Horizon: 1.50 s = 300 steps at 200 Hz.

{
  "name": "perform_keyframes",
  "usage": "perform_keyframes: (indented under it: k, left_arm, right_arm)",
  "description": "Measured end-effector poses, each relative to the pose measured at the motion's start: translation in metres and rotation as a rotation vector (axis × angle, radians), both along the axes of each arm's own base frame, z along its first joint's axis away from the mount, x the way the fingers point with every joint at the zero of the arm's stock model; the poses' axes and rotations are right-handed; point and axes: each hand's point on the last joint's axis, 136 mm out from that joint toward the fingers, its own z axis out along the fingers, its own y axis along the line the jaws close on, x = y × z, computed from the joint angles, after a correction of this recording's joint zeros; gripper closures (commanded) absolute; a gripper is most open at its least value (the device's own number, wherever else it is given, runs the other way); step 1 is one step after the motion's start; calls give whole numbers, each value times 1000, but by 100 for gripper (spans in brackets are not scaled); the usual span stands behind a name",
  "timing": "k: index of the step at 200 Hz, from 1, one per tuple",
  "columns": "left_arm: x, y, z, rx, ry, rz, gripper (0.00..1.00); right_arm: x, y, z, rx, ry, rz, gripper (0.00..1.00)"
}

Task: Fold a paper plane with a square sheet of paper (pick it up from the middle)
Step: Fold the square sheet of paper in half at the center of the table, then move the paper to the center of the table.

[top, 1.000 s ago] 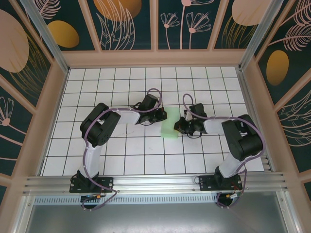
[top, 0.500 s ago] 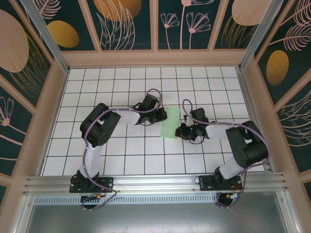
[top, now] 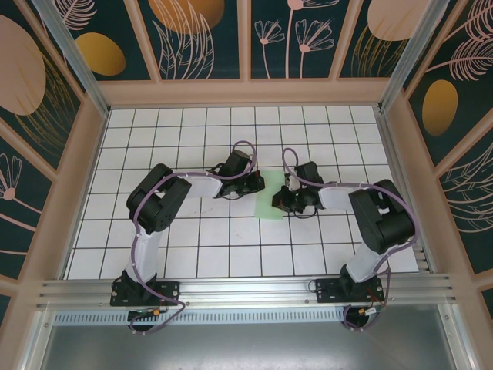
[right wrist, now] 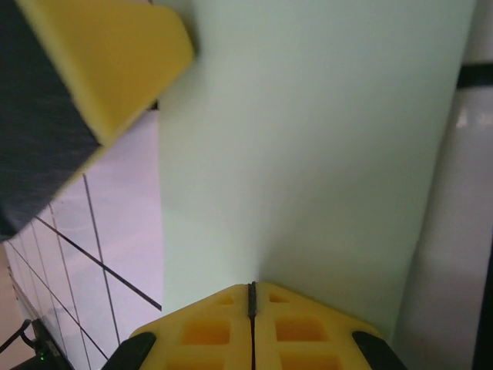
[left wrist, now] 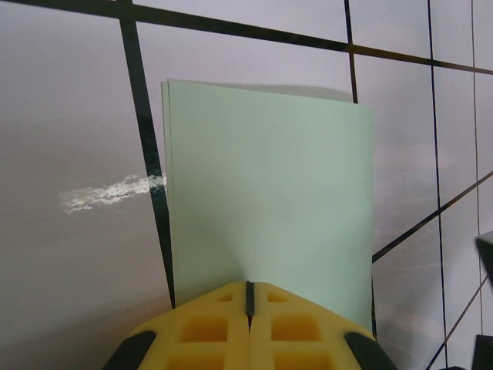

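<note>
Left gripper (top: 257, 185) (left wrist: 248, 287): jaws shut, no gap between the yellow fingers, holding nothing; tips sit at the left edge of the sheet of paper (top: 269, 206) (left wrist: 269, 185). The sheet lies flat on the white gridded tabletop (top: 192, 247) near its middle, between the two grippers, folded into a narrow pale green rectangle. Right gripper (top: 285, 200) (right wrist: 252, 287): jaws likewise shut and empty, tips on the sheet's right edge.

A folded sheet of paper (top: 269, 206) is lying near the centre of the tiled table (top: 192, 247). The left gripper (top: 256, 186) is resting on its left edge, the right gripper (top: 284, 202) on its right edge, facing each other.
</note>
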Motion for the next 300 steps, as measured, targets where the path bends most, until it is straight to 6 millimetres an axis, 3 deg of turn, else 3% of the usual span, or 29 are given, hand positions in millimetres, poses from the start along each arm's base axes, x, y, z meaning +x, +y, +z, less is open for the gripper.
perform_keyframes:
  k: [36,83,152,174,204,237,300]
  left_arm:
    - [0,0,0,0,0,0,100]
    - [0,0,0,2,-1,2,100]
    - [1,0,1,0,-5,1,100]
    - [1,-1,2,7,-6,-6,100]
    - [3,-1,4,44,-14,-37,100]
    - [5,-2,5,88,-21,-75,100]
    - [12,9,8,141,-42,-82,97]
  right_arm:
    - [-10,-3,-3,-4,6,8,93]
    - [-41,-17,-5,-13,4,20,93]
    - [-50,-26,-3,-36,11,5,93]
    - [-41,-28,3,-55,-14,-17,92]
    - [-12,-35,15,-113,-92,-106,92]
    - [6,-31,14,-140,-101,-137,91]
    - [4,-7,-2,-133,-61,-113,91]
